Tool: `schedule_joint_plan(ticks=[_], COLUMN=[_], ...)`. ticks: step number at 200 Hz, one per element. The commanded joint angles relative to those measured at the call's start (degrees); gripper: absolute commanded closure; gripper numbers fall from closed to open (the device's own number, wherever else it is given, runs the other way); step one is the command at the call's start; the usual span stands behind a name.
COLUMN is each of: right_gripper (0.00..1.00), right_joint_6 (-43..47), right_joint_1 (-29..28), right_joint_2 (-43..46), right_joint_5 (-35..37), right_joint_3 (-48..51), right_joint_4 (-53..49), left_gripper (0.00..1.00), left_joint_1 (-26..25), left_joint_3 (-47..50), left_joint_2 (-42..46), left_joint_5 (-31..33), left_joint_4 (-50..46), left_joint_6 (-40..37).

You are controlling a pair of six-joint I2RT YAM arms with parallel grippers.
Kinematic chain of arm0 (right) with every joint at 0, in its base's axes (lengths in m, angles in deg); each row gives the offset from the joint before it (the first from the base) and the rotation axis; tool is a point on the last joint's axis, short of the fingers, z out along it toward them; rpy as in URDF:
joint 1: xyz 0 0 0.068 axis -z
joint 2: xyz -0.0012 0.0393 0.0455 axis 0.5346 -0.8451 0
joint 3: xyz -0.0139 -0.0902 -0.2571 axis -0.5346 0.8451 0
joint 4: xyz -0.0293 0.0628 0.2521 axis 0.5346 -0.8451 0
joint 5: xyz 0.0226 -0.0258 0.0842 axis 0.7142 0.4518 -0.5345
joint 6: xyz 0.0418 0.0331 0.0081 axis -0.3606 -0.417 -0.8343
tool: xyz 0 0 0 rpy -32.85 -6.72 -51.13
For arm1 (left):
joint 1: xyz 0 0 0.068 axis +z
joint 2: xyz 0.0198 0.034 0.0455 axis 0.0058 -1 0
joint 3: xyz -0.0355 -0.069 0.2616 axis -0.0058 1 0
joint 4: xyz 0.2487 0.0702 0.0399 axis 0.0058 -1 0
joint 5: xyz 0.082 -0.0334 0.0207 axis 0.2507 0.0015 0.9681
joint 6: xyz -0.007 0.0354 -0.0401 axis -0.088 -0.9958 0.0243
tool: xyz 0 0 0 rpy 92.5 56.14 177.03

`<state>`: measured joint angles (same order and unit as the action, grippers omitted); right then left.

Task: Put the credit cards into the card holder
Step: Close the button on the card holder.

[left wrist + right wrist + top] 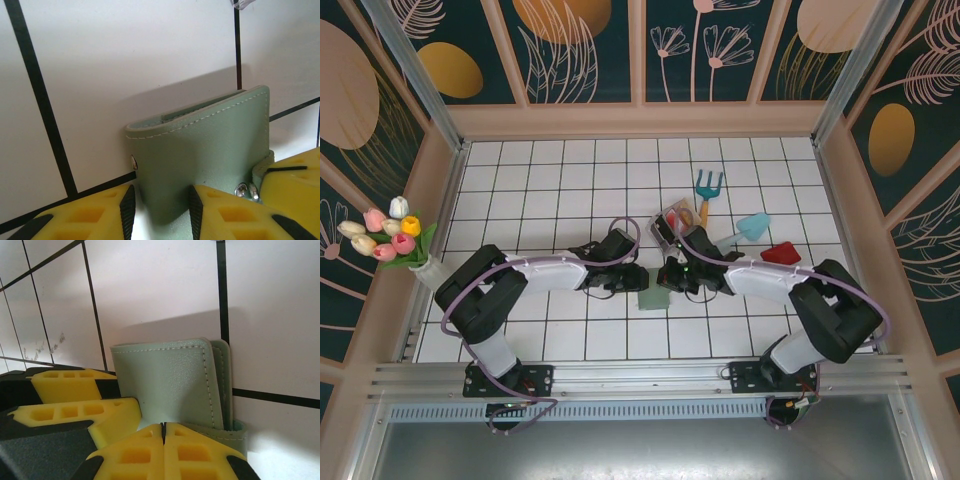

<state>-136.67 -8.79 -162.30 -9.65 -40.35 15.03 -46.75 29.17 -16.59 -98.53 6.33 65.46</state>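
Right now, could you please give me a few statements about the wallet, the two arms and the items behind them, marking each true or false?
1. The card holder lies between the two grippers. True.
2. The card holder is spread open flat. False: its halves are folded together.
3. The right gripper has its fingers pressed together. True.
4. The left gripper is away from the card holder. False: its fingers sit on either side of the card holder's edge.
5. The garden fork lies beside the tulips. False: they are on opposite sides of the table.

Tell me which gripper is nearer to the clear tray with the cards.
Right. The right gripper sits just below the clear tray, at the card holder; the left gripper lies further left of the tray.
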Motion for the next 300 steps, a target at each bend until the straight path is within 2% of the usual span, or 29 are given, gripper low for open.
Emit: schedule_joint_plan(ticks=[1, 35, 98, 158, 190, 278, 300], right_gripper=[1.00, 1.00, 1.00, 1.00, 1.00, 1.00, 1.00], right_joint_6=[-0.17, 0.56, 3.07, 5.60, 5.54, 1.15, 0.11], right_joint_1=[-0.78, -1.17, -3.34, -5.19, -8.52, -16.24, -18.09], right_joint_2=[-1.39, -2.68, -5.37, -3.05, -4.81, -3.95, -5.20], right_joint_5=[-0.30, 0.08, 5.76, 7.24, 12.83, 19.39, 23.31], right_joint_3=[-1.74, -1.79, -4.06, -2.03, -0.42, 8.26, 8.85], right_joint_4=[0.62, -1.23, -10.84, -11.39, -11.84, -10.35, -10.78], left_gripper=[0.63, 0.63, 0.65, 0.68, 0.71, 0.73, 0.73], left_joint_1=[-0.88, -0.93, -0.89, -0.86, -0.88, -0.88, -0.88], left_joint_3=[0.70, 0.81, 0.89, 1.66, 2.12, 2.74, 2.78], left_joint_2=[-3.08, -3.08, -2.99, -2.78, -2.90, -2.62, -2.64], left_joint_5=[-1.29, -1.29, -0.59, -0.37, -0.50, -0.15, -0.20], left_joint_4=[1.43, 1.42, 1.25, 2.40, 3.08, 3.23, 3.14], left_joint_6=[0.48, 0.58, 0.85, 2.22, 3.07, 4.06, 4.01])
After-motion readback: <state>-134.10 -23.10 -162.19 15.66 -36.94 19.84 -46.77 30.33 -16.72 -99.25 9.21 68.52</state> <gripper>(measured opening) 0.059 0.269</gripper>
